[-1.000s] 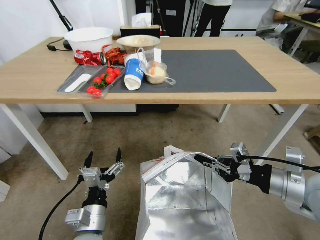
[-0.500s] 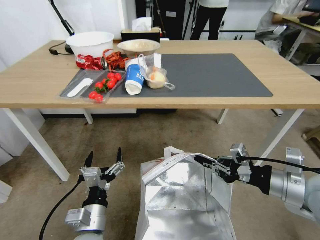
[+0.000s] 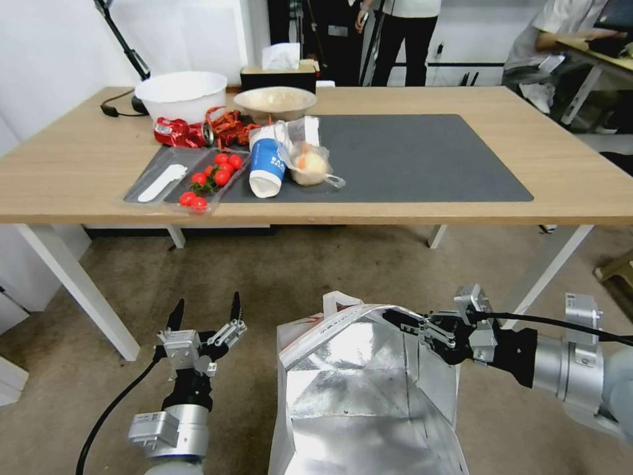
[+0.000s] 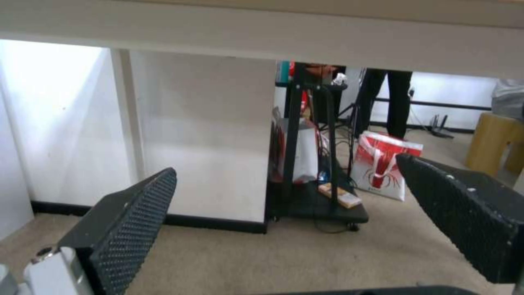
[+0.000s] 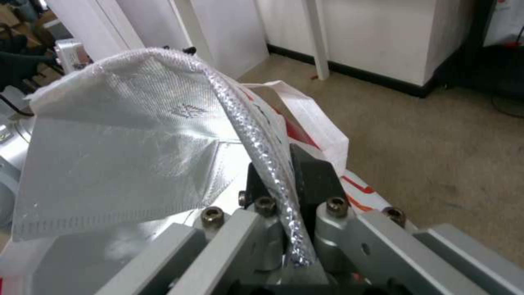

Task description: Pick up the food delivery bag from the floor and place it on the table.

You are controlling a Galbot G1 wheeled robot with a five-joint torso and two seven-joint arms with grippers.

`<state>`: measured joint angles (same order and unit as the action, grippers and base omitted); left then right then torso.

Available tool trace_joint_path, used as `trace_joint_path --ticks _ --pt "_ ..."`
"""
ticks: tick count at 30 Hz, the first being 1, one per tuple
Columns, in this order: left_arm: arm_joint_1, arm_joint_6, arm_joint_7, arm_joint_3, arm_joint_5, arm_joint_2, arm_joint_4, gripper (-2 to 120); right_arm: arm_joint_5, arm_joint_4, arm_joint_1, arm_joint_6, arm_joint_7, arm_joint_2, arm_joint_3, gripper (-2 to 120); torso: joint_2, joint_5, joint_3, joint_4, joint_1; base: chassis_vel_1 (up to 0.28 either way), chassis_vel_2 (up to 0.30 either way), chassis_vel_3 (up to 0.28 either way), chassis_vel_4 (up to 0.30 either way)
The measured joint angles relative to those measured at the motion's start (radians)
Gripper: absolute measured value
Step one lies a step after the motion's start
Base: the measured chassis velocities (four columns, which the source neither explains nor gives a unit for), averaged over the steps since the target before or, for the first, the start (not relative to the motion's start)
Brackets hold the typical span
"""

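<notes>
Head view. Food delivery bag (image 3: pixel 359 389): lower centre of frame, mouth open, silver lining exposed; its base is cut off by the bottom edge, so contact with the floor (image 3: pixel 316 270) cannot be judged. Right gripper (image 3: pixel 403 321): lower right, fingers closed on the bag's upper rim. Left gripper (image 3: pixel 206 311): lower left, fingers spread, holding nothing, just beside the bag without touching. Table (image 3: pixel 66 165): across the upper half, with dark mat (image 3: pixel 422 155) and food clutter at upper left.

Left wrist view. Left gripper (image 4: pixel 284 196): two ribbed pads wide apart at the lower corners, both cut off by the frame edges.

Right wrist view. Right gripper (image 5: pixel 286 192): clamped on the foil rim at lower centre; fingertips visible on both sides of it.

Against the earlier frames: the table sits lower in the head view, the whole scene having shifted; both grippers and the bag hold the same places.
</notes>
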<state>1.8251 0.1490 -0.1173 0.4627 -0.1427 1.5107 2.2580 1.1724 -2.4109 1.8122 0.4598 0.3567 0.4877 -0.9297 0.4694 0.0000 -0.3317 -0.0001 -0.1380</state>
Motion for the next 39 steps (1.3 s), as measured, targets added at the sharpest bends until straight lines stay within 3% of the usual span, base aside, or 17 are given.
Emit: trace_joint_path --ticks 39 --pt "-0.001 -0.005 0.002 -0.001 -0.001 -0.001 -0.006 100 -0.008 0.000 0.010 0.001 0.006 -0.001 -0.013 0 0.159 0.0000 -0.099 0.0000 -0.060 0.000 0.000 0.000 0.000"
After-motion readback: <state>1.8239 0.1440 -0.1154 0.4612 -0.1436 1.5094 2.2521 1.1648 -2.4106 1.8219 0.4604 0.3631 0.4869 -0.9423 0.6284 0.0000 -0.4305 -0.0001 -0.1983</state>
